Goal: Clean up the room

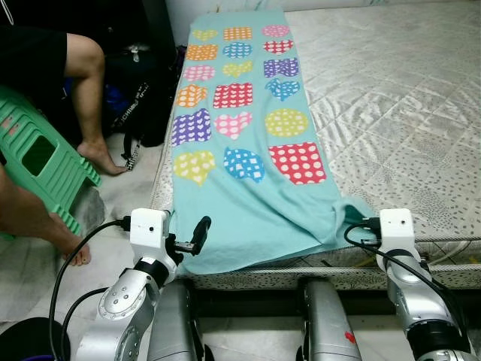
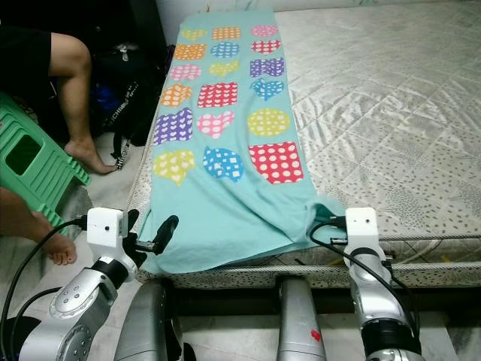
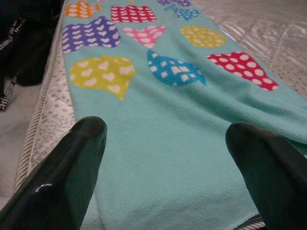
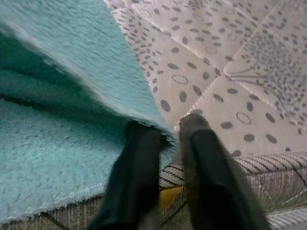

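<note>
the left gripper point(image 1: 197, 239) sits at about 7 o'clock in the head views, its two black fingers point(image 3: 72, 177) spread wide over the near left corner of the teal fleece blanket point(image 1: 248, 203), holding nothing. the right gripper point(image 4: 165, 143) is at about 5 o'clock, at the blanket's near right corner, where the fabric bunches up; its fingers stand narrow with a fold of the teal edge pinched between them, just above the mattress piping.

the blanket lies lengthwise along the left side of the mattress point(image 1: 406, 98), running from the near edge toward 12 o'clock, its near hem hanging a little over the mattress side. coloured spotted hearts and bows are printed on it in three columns.

at 9 o'clock a green plastic stool point(image 1: 37, 162) stands on the floor beside the bed, with a person's bare legs point(image 1: 86, 83) and feet around it. farther back, near 11 o'clock, a black bag point(image 1: 139, 98) leans against the bed.
</note>
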Available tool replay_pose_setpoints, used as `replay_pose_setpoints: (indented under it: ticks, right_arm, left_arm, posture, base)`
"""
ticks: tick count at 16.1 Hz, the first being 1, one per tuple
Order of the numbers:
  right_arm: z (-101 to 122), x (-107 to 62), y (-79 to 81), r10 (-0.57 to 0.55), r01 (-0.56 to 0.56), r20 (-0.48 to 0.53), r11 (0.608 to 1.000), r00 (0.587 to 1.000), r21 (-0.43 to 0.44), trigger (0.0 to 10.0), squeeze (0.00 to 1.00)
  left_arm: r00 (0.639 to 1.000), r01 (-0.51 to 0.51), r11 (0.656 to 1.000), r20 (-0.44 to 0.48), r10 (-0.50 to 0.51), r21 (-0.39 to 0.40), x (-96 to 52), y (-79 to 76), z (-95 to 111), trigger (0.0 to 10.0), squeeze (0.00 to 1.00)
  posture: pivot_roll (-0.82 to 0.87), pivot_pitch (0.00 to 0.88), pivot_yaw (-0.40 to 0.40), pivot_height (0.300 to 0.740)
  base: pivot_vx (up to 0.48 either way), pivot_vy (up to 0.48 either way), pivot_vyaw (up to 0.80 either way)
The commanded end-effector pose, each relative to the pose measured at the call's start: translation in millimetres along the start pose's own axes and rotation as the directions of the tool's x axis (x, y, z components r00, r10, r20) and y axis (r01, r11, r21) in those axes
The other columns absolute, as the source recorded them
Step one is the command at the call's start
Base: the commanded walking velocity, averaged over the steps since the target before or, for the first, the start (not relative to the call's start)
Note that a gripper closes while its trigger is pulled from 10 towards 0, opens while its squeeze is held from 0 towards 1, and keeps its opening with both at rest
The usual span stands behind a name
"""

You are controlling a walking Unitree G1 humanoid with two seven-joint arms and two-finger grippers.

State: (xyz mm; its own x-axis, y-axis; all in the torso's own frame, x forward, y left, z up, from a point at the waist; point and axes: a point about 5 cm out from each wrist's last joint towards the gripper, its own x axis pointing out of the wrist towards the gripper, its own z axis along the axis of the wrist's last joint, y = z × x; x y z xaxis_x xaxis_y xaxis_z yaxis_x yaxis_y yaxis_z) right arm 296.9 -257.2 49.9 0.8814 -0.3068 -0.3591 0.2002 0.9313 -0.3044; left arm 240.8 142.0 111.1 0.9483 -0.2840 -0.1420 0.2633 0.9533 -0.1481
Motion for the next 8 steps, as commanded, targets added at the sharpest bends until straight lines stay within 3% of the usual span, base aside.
replay_pose_setpoints:
  ticks: [1, 8]
  right_arm:
    - [-5.6, -1.6, -4.9, -0.009, 0.010, -0.028, 0.999, 1.000, 0.034, 0.0, 0.00]
    - [-7.1, -4.0, -9.5, -0.003, 0.004, -0.025, 0.999, 1.000, 0.047, 0.0, 0.00]
  left_arm:
    - [1.000, -0.011, 1.000, 0.007, 0.011, 0.012, -2.6, 3.2, 2.3, 10.0, 0.00]
    - [1.000, -0.012, 1.000, 0.009, 0.012, 0.013, -2.5, 4.0, 2.9, 10.0, 0.00]
  posture:
    - [-0.06, 0.053, 0.078, 0.521]
    - [-0.06, 0.054, 0.078, 0.521]
  base:
    - [0.000, 0.000, 0.00]
    - [0.000, 0.000, 0.00]
